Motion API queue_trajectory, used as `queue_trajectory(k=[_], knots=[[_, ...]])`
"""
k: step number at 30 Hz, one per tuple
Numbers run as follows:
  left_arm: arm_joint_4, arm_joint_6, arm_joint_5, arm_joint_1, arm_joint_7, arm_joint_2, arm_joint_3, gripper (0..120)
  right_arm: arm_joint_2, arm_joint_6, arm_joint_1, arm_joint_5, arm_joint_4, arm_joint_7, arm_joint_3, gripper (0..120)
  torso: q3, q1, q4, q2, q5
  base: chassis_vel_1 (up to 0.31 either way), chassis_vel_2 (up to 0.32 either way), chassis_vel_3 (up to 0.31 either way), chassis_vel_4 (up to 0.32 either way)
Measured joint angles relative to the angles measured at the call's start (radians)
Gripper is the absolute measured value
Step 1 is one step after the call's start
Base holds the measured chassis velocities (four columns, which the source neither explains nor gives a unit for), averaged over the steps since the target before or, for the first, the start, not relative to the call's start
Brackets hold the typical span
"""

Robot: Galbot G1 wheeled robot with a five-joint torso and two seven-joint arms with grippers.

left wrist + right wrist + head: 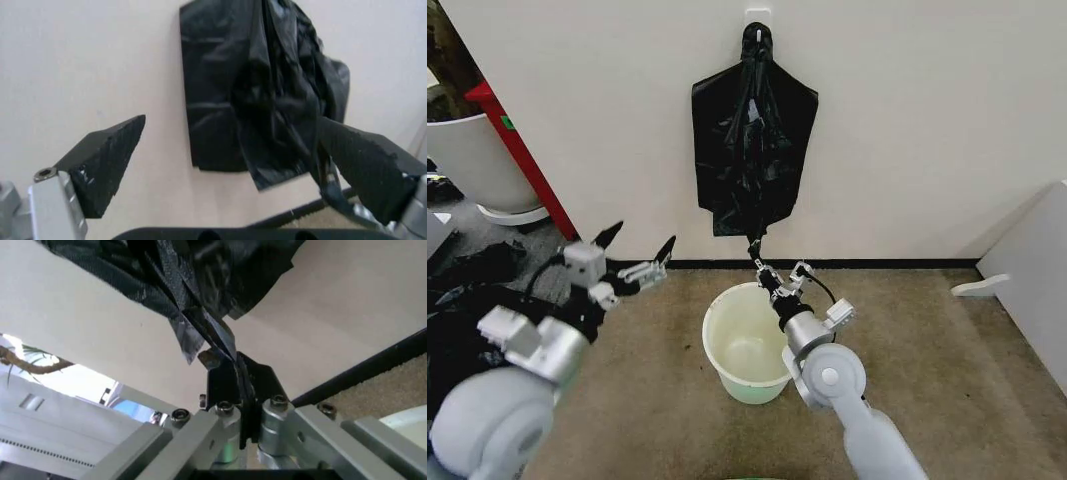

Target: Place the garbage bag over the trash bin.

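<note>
Garbage bag (pixel 754 150) hanging from a white wall hook (pixel 758 20), long axis straight up and down, bottom corner drawn into a thin twisted tail just above the floor trim. Right gripper (pixel 770 271) clamped tight on that tail, fingers (pixel 230 380) pressed flat together with the black film caught between them, bag rising directly above and slightly behind toward the wall. Trash bin (pixel 727 345) standing upright on the carpet right below and in front of the hanging bag, mouth open and facing up, right forearm reaching over its rim. Left gripper (pixel 634 252) held off to the left well above the tail's height, spread wide with nothing between the fingers, pointed toward the bag but well apart from it. Right arm clearly nearer; likely a downward pull to free one bag from the hook. Heaps of dull black plastic (pixel 462 285) on the floor at far left, large white tub (pixel 472 155) behind them.
</note>
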Motion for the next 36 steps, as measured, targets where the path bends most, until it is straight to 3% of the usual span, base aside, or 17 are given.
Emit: queue_trajectory(k=[3, 7, 8, 13, 17, 21, 30, 36], knots=[[0.034, 0.055, -0.092, -0.181, -0.046, 0.052, 0.077, 100, -0.002, -0.001, 0.015, -0.033, -0.014, -0.006, -0.032, 0, 0.000, 0.000, 0.0005, 0.000, 0.0005, 0.000, 0.000, 0.000, 0.000], [0.093, 0.089, -0.141, -0.404, -0.094, 0.056, 0.244, 100, -0.001, -0.001, 0.022, -0.065, -0.019, -0.007, -0.052, 0, 0.000, 0.000, -0.0001, 0.000, 0.0006, 0.000, 0.000, 0.000, 0.000], [0.093, 0.089, -0.141, -0.404, -0.094, 0.056, 0.244, 100, -0.001, -0.001, 0.022, -0.065, -0.019, -0.007, -0.052, 0, 0.000, 0.000, -0.0001, 0.000, 0.0006, 0.000, 0.000, 0.000, 0.000], [0.188, 0.141, -0.189, -0.633, -0.184, 0.016, 0.416, 100, -0.013, -0.001, 0.035, -0.077, -0.024, -0.007, -0.068, 0, 0.000, 0.000, 0.0002, 0.000, 0.0003, 0.000, 0.000, 0.000, 0.000], [0.232, 0.149, -0.196, -0.710, -0.207, -0.005, 0.482, 100, -0.017, -0.001, 0.040, -0.079, -0.026, -0.007, -0.069, 0, 0.000, 0.000, 0.0001, 0.000, 0.0004, 0.000, 0.000, 0.000, 0.000], [0.308, 0.177, -0.240, -0.865, -0.267, -0.066, 0.628, 100, -0.022, -0.001, 0.045, -0.086, -0.027, -0.008, -0.065, 0, 0.000, 0.000, 0.0001, 0.000, 0.0007, 0.000, 0.000, 0.000, 0.000], [0.363, 0.269, -0.259, -0.997, -0.379, -0.161, 0.708, 100, -0.018, -0.001, 0.037, -0.098, -0.018, -0.009, -0.056, 0, 0.000, 0.000, 0.0002, 0.000, 0.0005, 0.000, 0.000, 0.000, 0.000], [0.408, 0.285, -0.232, -1.029, -0.402, -0.195, 0.725, 100, -0.018, -0.001, 0.031, -0.098, -0.012, -0.012, -0.054, 0, 0.000, 0.000, 0.0001, 0.000, 0.0004, 0.000, 0.000, 0.000, 0.000]])
